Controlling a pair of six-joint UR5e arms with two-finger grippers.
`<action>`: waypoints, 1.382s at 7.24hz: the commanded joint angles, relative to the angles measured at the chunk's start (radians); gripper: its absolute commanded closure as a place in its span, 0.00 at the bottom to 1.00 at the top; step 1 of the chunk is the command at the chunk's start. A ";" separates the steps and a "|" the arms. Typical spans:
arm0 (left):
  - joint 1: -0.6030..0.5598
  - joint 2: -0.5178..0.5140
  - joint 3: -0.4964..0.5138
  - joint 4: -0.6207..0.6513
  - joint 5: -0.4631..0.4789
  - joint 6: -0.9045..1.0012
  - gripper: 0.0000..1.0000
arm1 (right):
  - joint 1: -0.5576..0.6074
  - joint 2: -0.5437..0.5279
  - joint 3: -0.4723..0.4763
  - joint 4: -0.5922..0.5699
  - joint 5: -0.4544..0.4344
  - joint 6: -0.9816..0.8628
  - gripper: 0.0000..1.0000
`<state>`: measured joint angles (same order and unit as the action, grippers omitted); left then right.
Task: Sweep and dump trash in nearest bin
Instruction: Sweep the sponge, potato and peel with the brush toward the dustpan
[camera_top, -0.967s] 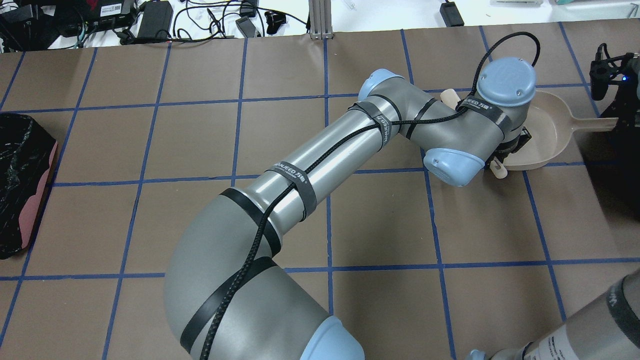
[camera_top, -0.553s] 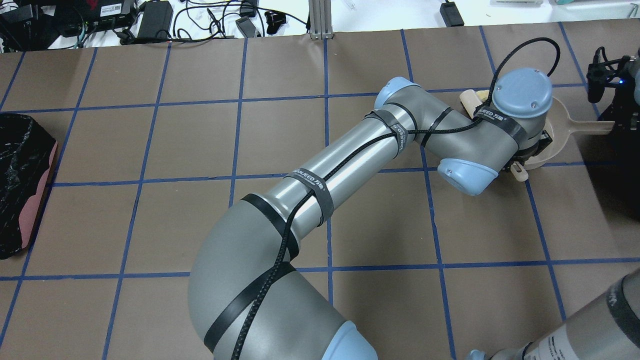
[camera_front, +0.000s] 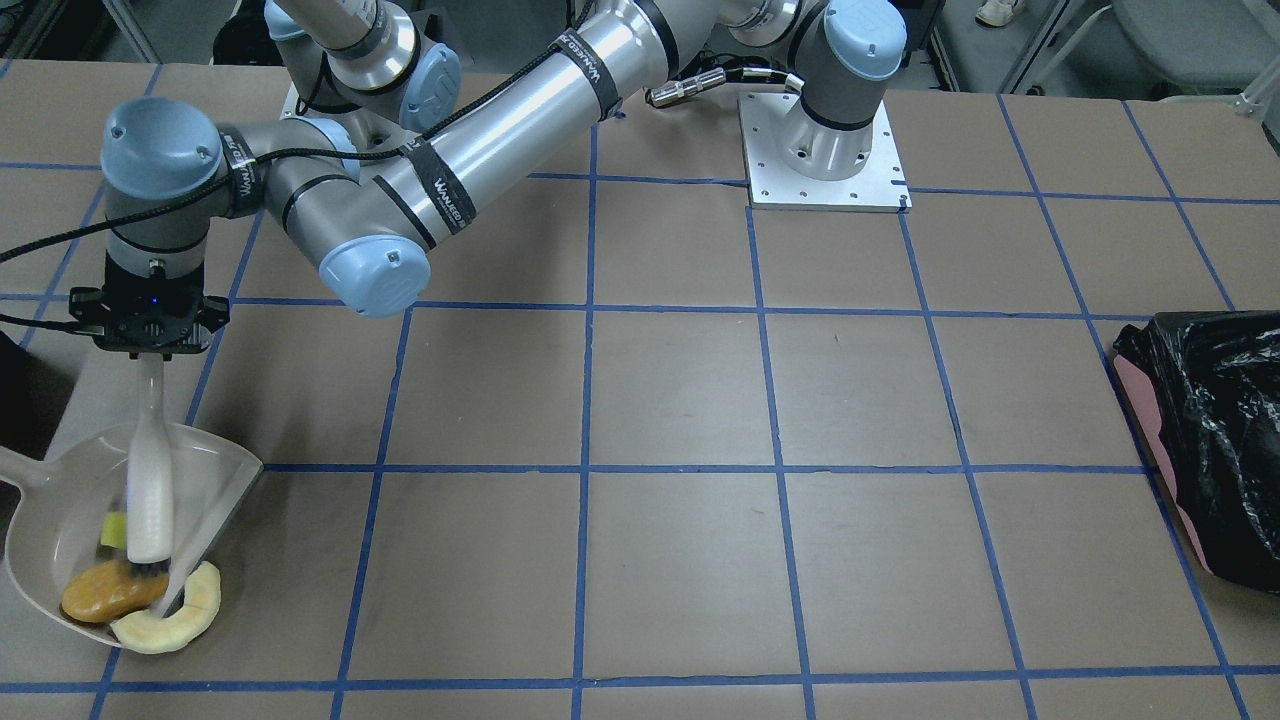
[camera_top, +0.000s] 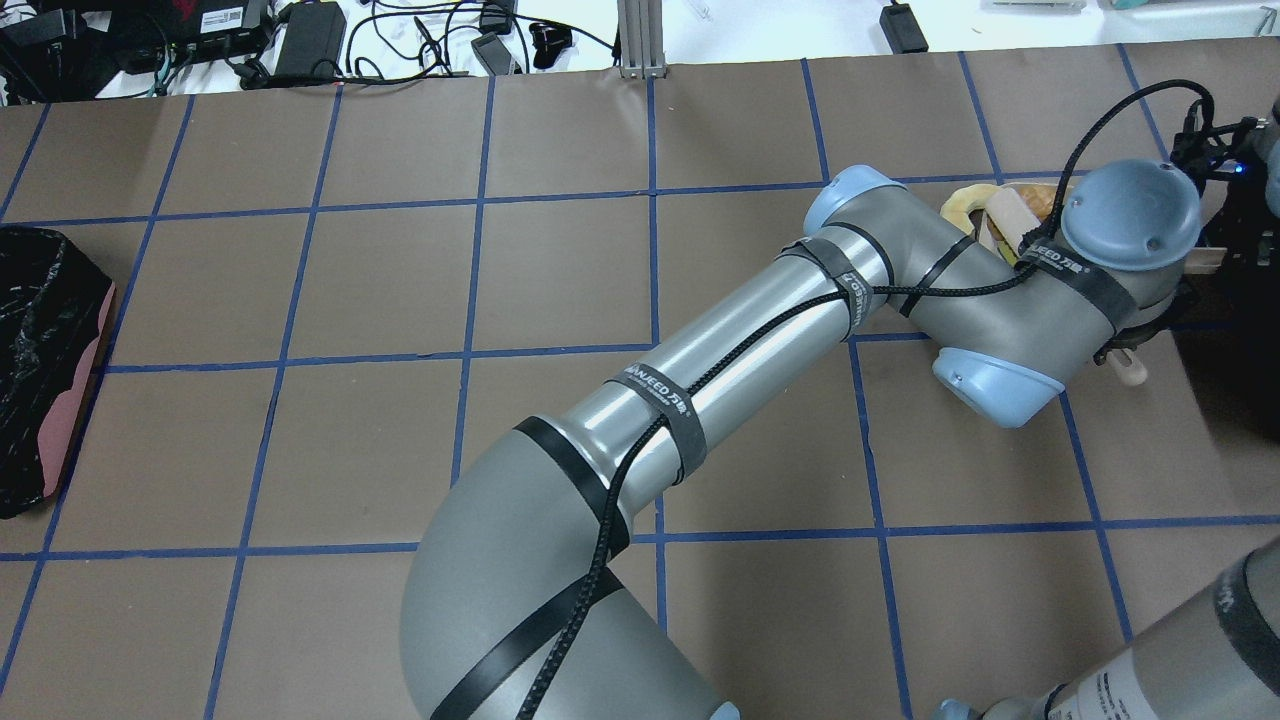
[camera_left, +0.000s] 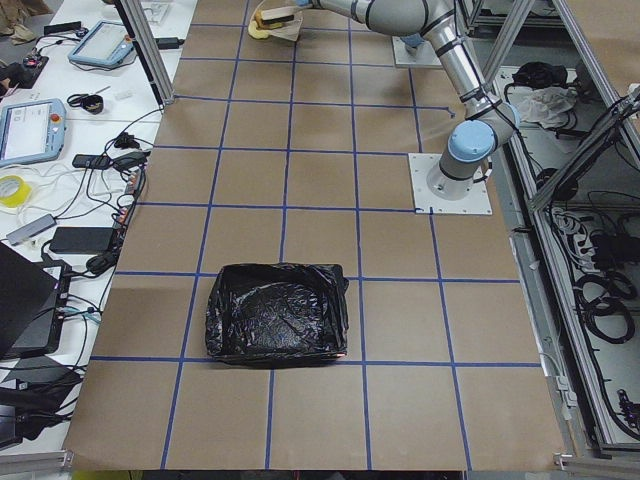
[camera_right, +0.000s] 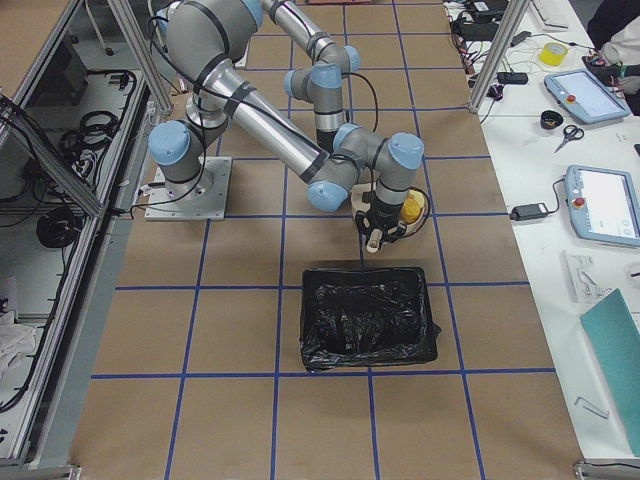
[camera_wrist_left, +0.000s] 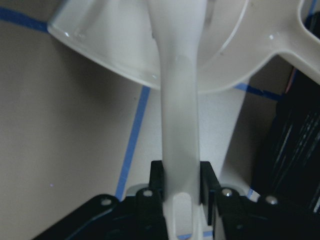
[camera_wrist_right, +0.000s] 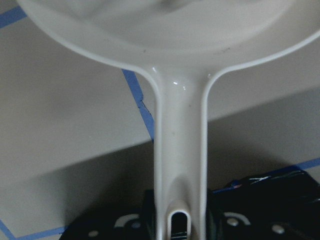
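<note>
My left gripper (camera_front: 150, 335) is shut on the white brush handle (camera_front: 150, 470), with its bristles down in the pale dustpan (camera_front: 60, 500); the left wrist view (camera_wrist_left: 181, 182) shows the handle clamped between the jaws. In the pan lie the brown lump (camera_front: 105, 595) and the yellow sponge wedge (camera_front: 113, 528). The pale crescent slice (camera_front: 170, 620) lies at the pan's lip, partly on the table, and also shows in the overhead view (camera_top: 960, 205). My right gripper (camera_wrist_right: 180, 205) is shut on the dustpan handle (camera_wrist_right: 180, 150) at the table's right side.
A bin lined with black plastic (camera_right: 370, 320) stands right beside the dustpan, on my right. A second black-lined bin (camera_top: 40, 370) sits at the far left of the table. My left arm (camera_top: 700, 370) stretches across the middle of the table.
My left arm has swung to the right, dragging the brush and the trash to the dustpan's mouth. The wrist now covers most of the pan. The pan handle has stayed put.
</note>
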<state>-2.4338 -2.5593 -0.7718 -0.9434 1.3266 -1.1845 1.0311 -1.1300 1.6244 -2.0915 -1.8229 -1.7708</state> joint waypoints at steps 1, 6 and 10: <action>0.008 0.068 -0.059 -0.073 0.008 0.125 1.00 | 0.001 0.001 0.000 -0.001 0.001 0.001 0.98; 0.177 0.116 -0.159 -0.144 0.091 0.502 1.00 | 0.001 0.001 0.000 -0.001 0.034 -0.001 0.98; 0.205 -0.001 -0.068 -0.132 0.161 0.759 1.00 | 0.001 0.001 0.002 0.007 0.053 -0.003 0.97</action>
<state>-2.2306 -2.5217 -0.8785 -1.0771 1.4799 -0.5046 1.0322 -1.1290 1.6258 -2.0872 -1.7840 -1.7763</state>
